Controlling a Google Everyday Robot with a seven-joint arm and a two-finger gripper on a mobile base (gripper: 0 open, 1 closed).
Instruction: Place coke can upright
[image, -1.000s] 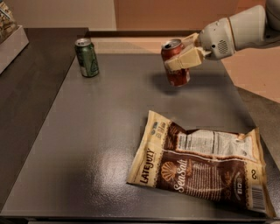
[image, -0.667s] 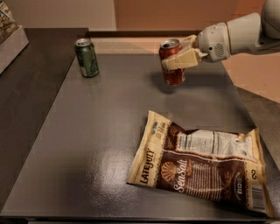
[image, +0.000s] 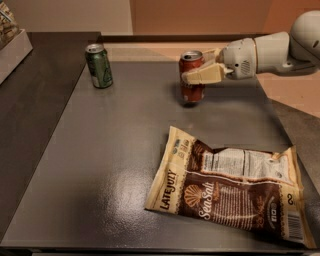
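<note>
The red coke can (image: 191, 80) stands upright in the far middle of the dark grey table (image: 115, 165), silver top up. Its base is at the table surface or just above it; I cannot tell which. My gripper (image: 199, 75) reaches in from the right, and its beige fingers (image: 205, 76) are shut on the can's upper body. The white arm (image: 270, 50) stretches off to the upper right.
A green can (image: 99, 65) stands upright at the far left of the table. A brown and cream chip bag (image: 230, 192) lies flat at the near right. A white box (image: 12, 47) sits on the dark counter at the far left.
My gripper has carried the coke can a little to the left and slightly lower. The can stays upright in the grasp.
</note>
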